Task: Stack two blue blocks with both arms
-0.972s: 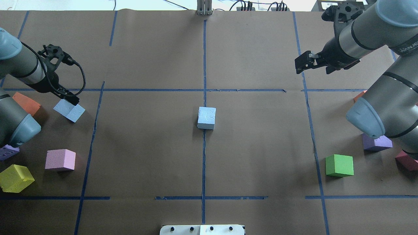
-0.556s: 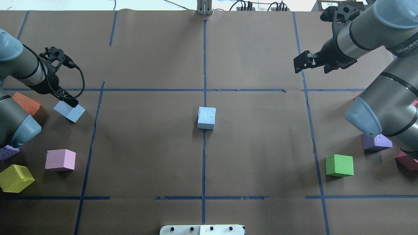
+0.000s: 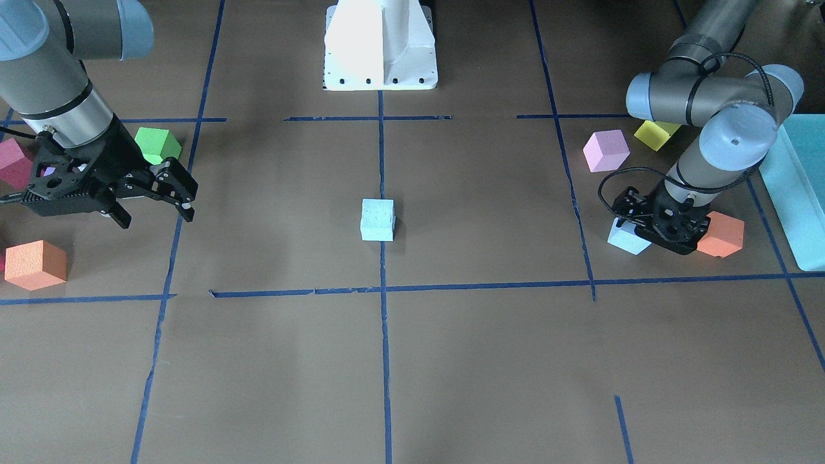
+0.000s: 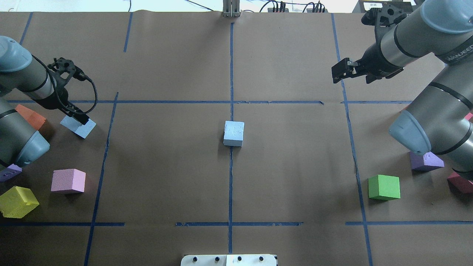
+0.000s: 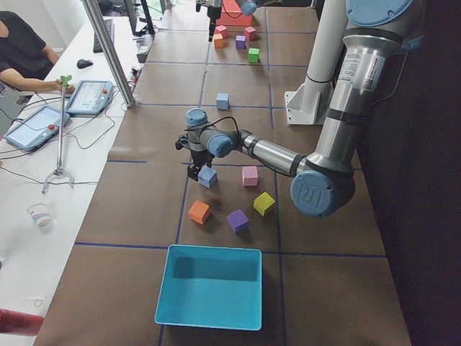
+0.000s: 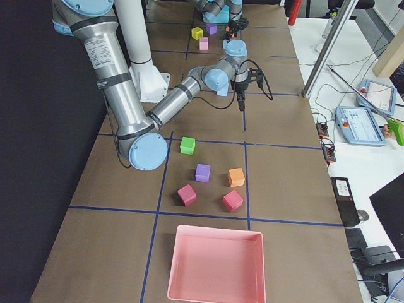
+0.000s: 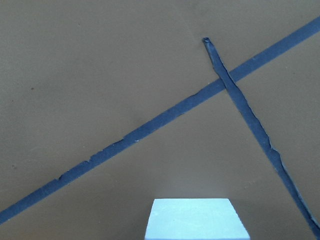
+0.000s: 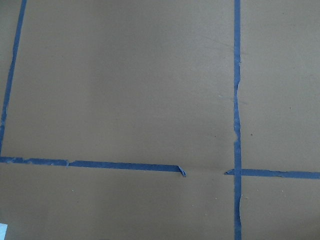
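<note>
Blue block one [image 4: 233, 133] sits nearest the robot's base, alone at the middle of the worktop [image 4: 166, 166]. It is on the centre tape line, square and upright, with nothing touching it.

Blue block two [image 4: 83, 129] lies slightly farther out on the robot's left, turned askew, just beside an orange cube [image 4: 31, 116]. The left hand [image 4: 81, 120] is lowered over it. Its fingers are open, not clamped around the block.

Farthest out, the right hand [image 3: 156, 216] hangs above bare worktop with fingers spread and nothing held.

Assessment: both blocks look like light foam that is slightly compressible, with a speckled skin that should grip well. Hold across two opposite flat faces at mid-height, squared to the block, with modest pressure.
</note>
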